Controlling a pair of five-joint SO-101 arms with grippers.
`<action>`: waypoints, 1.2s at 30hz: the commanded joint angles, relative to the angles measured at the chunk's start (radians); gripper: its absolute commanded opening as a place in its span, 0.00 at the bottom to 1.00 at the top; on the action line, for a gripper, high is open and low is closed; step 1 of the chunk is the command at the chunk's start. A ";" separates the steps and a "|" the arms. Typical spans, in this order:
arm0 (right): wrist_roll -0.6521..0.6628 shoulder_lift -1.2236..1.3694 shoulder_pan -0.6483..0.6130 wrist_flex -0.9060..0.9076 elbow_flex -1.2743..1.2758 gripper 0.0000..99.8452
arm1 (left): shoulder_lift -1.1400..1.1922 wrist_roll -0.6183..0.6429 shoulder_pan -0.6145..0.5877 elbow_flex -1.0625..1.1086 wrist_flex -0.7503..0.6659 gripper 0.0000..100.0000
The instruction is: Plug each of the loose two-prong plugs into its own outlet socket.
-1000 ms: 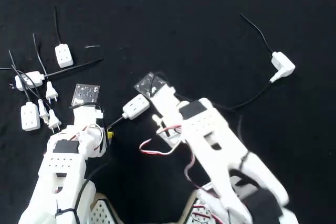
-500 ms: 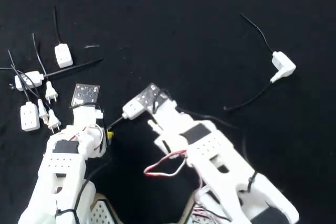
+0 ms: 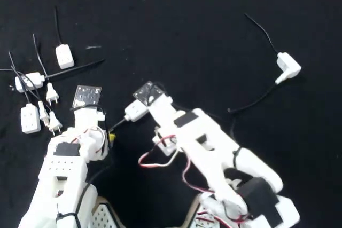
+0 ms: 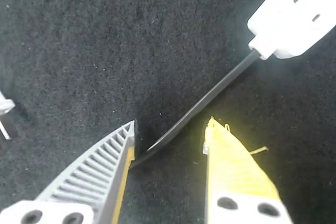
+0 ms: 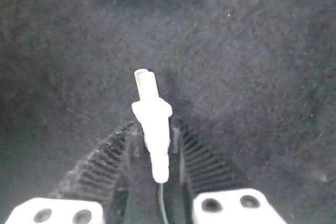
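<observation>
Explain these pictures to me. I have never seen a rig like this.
The left arm and right arm are white robots at a black table. One picture looks down from above; the other two come from a camera on each wrist. The right jaws are shut on a small plug, prongs toward a socket. The left jaws stand open either side of that socket's cord. More sockets and plugs lie at the table's left; a plug already in a socket lies at its right.
</observation>
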 commanded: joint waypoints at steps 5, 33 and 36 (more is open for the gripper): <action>-0.008 -0.074 -0.008 0.043 -0.061 0.01 | -0.017 0.005 0.013 -0.007 -0.011 0.22; -0.017 -0.374 -0.107 -0.589 0.308 0.01 | -0.671 0.046 0.122 -0.133 0.279 0.22; -0.017 -0.374 -0.150 -0.588 0.309 0.01 | -0.726 0.086 0.147 -0.127 0.292 0.22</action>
